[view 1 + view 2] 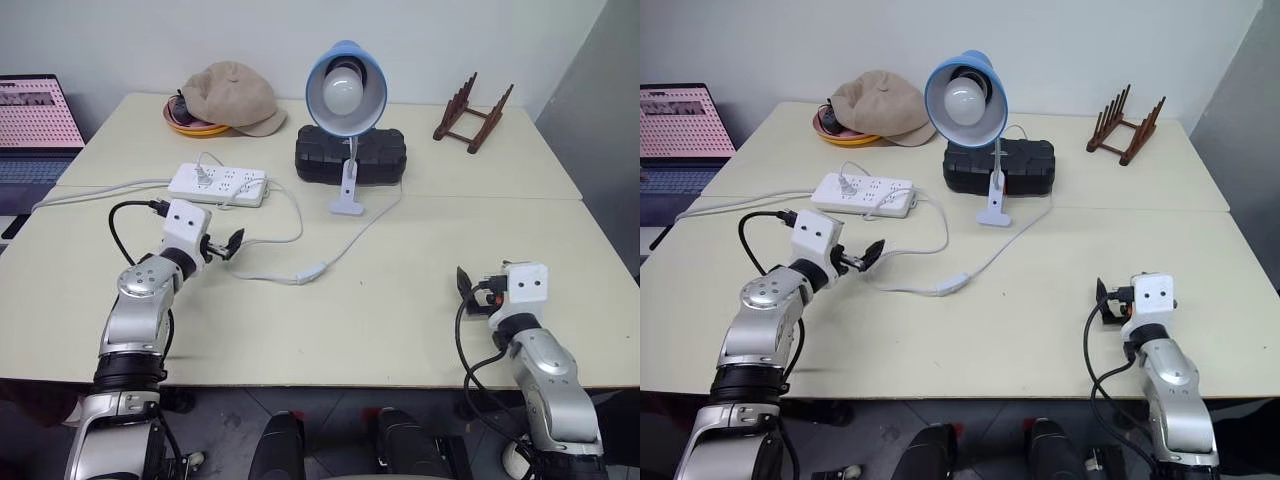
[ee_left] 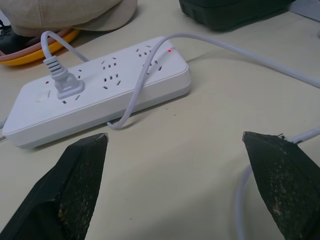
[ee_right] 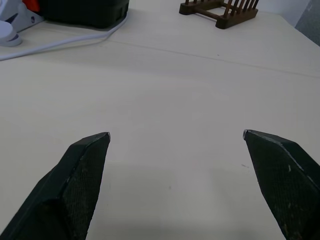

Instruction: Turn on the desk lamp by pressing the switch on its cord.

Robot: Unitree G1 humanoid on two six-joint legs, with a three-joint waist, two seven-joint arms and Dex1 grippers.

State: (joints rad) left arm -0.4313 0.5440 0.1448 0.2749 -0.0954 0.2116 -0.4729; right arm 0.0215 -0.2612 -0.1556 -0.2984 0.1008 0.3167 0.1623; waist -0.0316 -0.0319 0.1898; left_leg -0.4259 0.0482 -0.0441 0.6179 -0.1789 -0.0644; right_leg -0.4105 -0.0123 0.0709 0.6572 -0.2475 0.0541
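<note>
From the left eye view we see our left pincer (image 1: pixel 229 245) spread wide, the small white inline switch (image 1: pixel 312 271) just beyond it on the thin white cord (image 1: pixel 372 222). In the right wrist view our right pincer (image 3: pixel 175 137) gapes over bare cream tabletop (image 3: pixel 175 75).

The desk lamp (image 1: pixel 346 95) stands mid-bench, just before a case (image 1: pixel 350 155) toward the far edge. The power strip (image 1: pixel 218 184) lies left of the lamp; a cap (image 1: pixel 231 97) on a plate (image 1: pixel 190 126) sits near the far left corner, a rack (image 1: pixel 473 113) near the far right. The switch (image 1: pixel 312 271) lies on the cord (image 1: pixel 365 228), nearer the front edge than the lamp.
</note>
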